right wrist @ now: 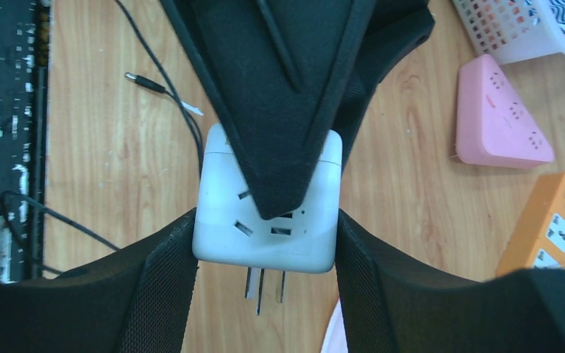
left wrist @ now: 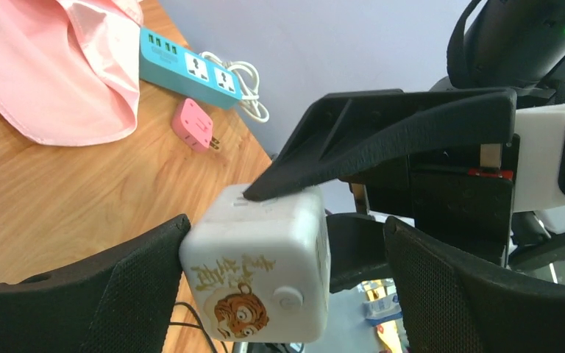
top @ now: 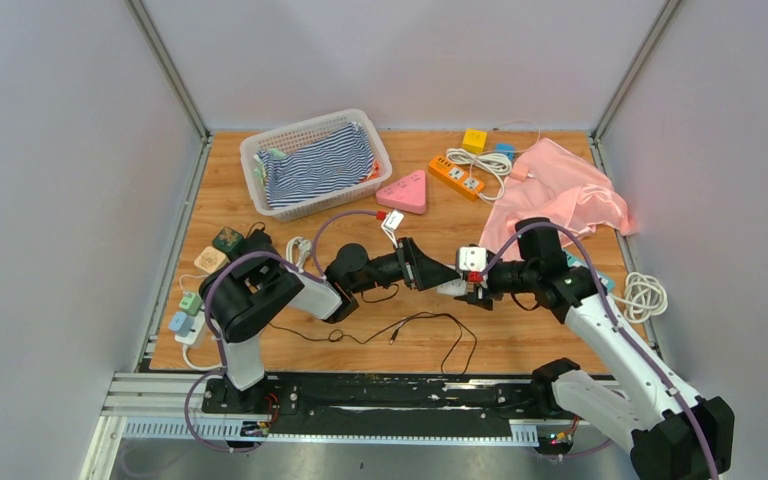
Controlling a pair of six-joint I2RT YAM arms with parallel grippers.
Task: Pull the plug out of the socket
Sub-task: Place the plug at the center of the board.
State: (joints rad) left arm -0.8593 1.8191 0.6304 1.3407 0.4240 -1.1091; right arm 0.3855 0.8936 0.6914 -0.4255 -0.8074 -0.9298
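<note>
**Jaws: right closed on the cube, left spread wide**

Jaws of the right gripper (right wrist: 266, 220) press on both side faces of the white cube adapter (right wrist: 265, 250). Jaws of the left gripper (left wrist: 288, 224) stand spread, one pad touching the cube and the other clear of it. The cube is held above the middle of the tabletop (top: 520, 345), between the two arms. Its pins (right wrist: 253, 287) stick out bare, seated in no socket that I can see.

Caution: the cube appears to hang on the right grip alone. Its sides look smooth and rounded, and one left finger lies across its socket face. If the left arm (top: 260, 295) moves off sideways, that finger could lever the cube out of the pads and drop it onto the tabletop.

Pose: the left arm and the right arm (top: 610, 340) both reach inward and low, wrists nose to nose.
</note>
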